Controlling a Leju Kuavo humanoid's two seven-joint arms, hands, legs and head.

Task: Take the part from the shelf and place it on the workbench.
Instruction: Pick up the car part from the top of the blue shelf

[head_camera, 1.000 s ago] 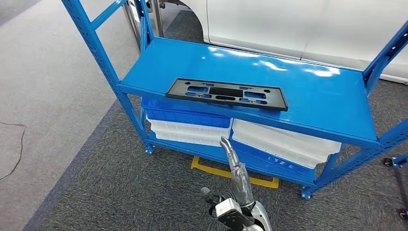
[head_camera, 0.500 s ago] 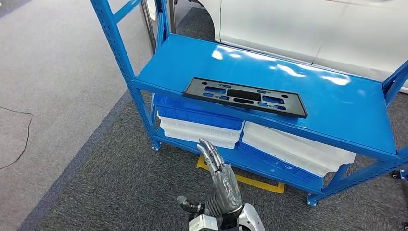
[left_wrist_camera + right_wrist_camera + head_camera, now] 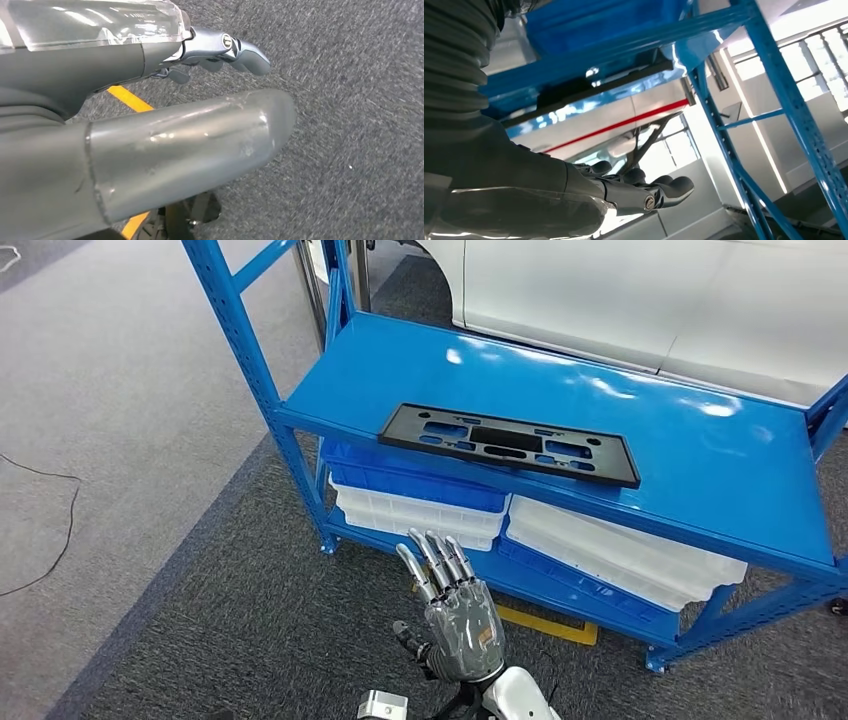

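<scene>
Right hand [image 3: 458,615] raised, fingers extended, empty.

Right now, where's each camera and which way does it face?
Head view: high on the body, facing forward-down at blue shelf and black part; right hand shows.
Left wrist view: behind left hand, facing down at grey carpet.
Right wrist view: behind right hand, facing up under the shelf.
Shared: head and right wrist both show right hand and shelf.

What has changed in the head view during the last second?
The right hand has moved a little and turned, so its spread fingers now point up at the front edge; it holds nothing. The camera shifted too. The part has stayed flat near the shelf's front edge, untouched.
</scene>
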